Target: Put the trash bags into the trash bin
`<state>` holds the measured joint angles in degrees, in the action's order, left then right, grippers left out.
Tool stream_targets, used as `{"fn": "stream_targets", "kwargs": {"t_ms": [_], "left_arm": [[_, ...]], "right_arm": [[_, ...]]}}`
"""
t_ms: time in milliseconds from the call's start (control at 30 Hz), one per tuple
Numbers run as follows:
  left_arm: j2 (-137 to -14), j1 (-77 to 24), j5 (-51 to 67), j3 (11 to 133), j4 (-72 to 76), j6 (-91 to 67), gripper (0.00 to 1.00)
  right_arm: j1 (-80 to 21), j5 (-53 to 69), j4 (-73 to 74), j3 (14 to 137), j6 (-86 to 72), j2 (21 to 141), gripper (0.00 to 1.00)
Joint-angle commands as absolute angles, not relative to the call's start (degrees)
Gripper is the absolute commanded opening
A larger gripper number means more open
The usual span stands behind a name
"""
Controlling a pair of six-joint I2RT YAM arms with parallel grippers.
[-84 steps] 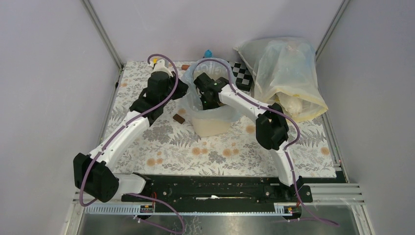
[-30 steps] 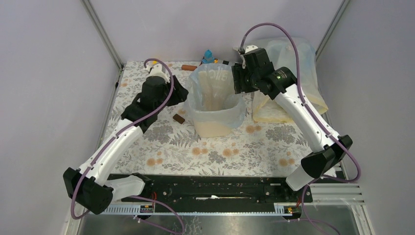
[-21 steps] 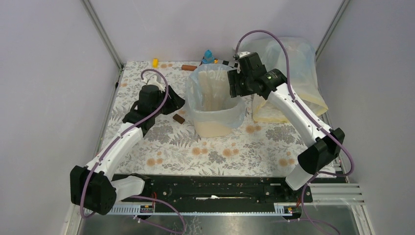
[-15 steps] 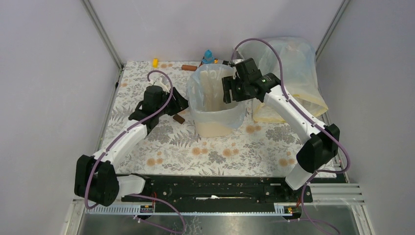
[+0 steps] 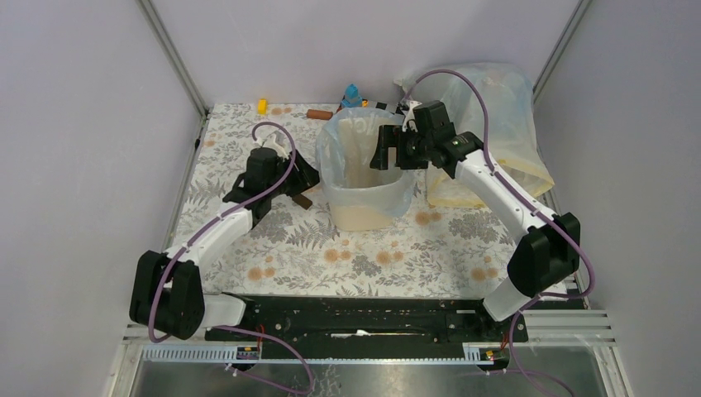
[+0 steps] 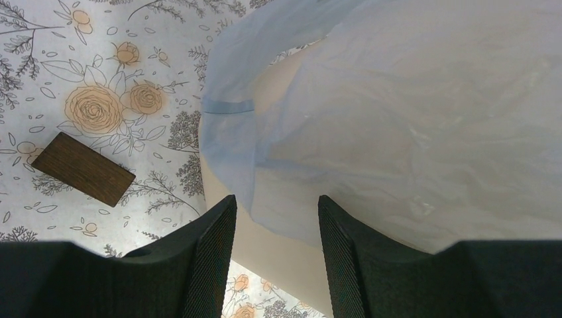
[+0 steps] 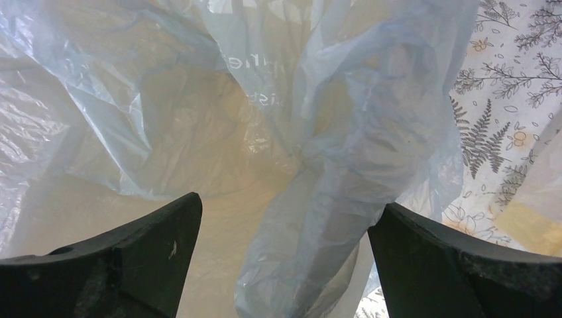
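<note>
Soft, even light fills all three views, leaving only faint shadows on the floral tablecloth (image 5: 347, 248) and small glints on the crinkled trash bag (image 7: 344, 165) near 9 o'clock, while the dark fingers (image 6: 212, 265) of the left gripper (image 6: 276, 199) at 6 o'clock look slightly soft.

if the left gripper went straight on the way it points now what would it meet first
Most likely the trash bag, its loose hem hanging over the trash bin wall right ahead of the left gripper; depth is hard to judge.
</note>
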<state>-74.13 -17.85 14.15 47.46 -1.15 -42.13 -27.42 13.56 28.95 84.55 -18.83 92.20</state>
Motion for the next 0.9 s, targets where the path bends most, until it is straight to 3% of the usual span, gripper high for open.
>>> {"fn": "stream_targets", "kwargs": {"t_ms": [0, 300, 633, 867], "left_arm": [[-75.5, -18.8, 15.7, 46.1, 3.9, -42.4, 0.51], [-77.5, -19.1, 14.0, 43.1, 5.7, -41.7, 0.51], [-74.4, -18.9, 10.0, 44.2, 2.0, -40.5, 0.52], [-69.1, -15.3, 8.2, 45.4, -2.8, -41.2, 0.53]], "right_arm": [[-27.9, 16.6, 25.4, 82.0, -20.5, 93.0, 0.99], [-27.8, 15.5, 25.1, 80.8, -20.3, 93.1, 1.0], [-27.3, 9.5, 26.5, 86.7, -19.4, 85.5, 1.0], [-25.7, 0.5, 25.2, 83.2, -20.6, 77.3, 1.0]]}}
